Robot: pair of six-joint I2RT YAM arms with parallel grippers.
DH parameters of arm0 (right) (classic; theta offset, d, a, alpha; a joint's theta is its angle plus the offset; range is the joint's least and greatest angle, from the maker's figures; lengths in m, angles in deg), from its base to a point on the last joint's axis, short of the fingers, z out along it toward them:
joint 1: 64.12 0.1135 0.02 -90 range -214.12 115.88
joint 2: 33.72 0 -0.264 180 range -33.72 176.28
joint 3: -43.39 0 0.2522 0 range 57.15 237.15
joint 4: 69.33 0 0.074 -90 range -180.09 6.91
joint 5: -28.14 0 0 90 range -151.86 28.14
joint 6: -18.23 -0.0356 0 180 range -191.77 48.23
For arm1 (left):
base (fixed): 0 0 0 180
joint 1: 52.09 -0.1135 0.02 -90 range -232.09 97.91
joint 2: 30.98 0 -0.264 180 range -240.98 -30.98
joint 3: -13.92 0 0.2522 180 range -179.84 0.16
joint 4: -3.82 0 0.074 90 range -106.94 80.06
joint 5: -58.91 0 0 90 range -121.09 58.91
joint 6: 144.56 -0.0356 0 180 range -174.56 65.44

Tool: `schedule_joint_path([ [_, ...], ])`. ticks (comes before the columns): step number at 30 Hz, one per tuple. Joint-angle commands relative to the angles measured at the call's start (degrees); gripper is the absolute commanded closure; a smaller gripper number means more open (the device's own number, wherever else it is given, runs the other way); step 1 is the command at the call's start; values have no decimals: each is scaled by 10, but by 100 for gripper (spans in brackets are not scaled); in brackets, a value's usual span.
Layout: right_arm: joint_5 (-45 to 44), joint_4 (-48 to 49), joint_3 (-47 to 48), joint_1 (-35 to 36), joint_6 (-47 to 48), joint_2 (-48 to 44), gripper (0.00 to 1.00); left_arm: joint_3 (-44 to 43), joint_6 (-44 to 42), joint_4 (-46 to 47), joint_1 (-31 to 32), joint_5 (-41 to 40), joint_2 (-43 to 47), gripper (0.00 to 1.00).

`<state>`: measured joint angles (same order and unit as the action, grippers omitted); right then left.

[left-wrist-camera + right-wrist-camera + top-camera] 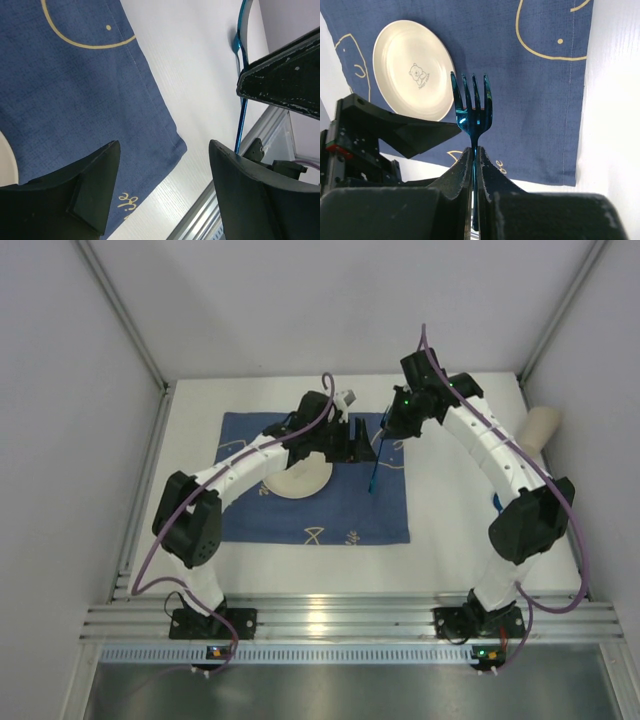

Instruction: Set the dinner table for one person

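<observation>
A shiny blue fork (471, 107) is held roughly level in my right gripper (475, 152), which is shut on its handle above the right part of the dark blue mat (310, 510). From above, the fork (372, 475) lies across that gripper (393, 428). A cream plate (298, 480) with a small bear print lies on the mat on the white dinner table (470, 540). My left gripper (164, 150) hovers open over the mat's right part with nothing between its fingers, close beside the fork (241, 105). In the top view the left gripper (355, 440) is just right of the plate.
A pale beige cup-like object (540, 428) lies at the table's far right edge. Grey walls enclose the back and both sides. A ribbed aluminium rail (340, 620) runs along the near edge at the arm bases.
</observation>
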<state>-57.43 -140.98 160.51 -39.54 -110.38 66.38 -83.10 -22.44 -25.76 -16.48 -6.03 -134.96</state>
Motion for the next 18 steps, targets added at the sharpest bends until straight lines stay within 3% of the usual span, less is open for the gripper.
schedule_joint_path([
  [1, 0, -1, -3, 5, 1, -26, 100, -3, -24, -1, -3, -27, 47, 24],
  [12, 1, 1, -10, 5, 6, -18, 100, -13, -33, -23, -5, -48, 63, 31],
  [18, 2, 7, -16, 5, 9, -8, 100, -21, -16, 5, -4, 12, 63, 33],
])
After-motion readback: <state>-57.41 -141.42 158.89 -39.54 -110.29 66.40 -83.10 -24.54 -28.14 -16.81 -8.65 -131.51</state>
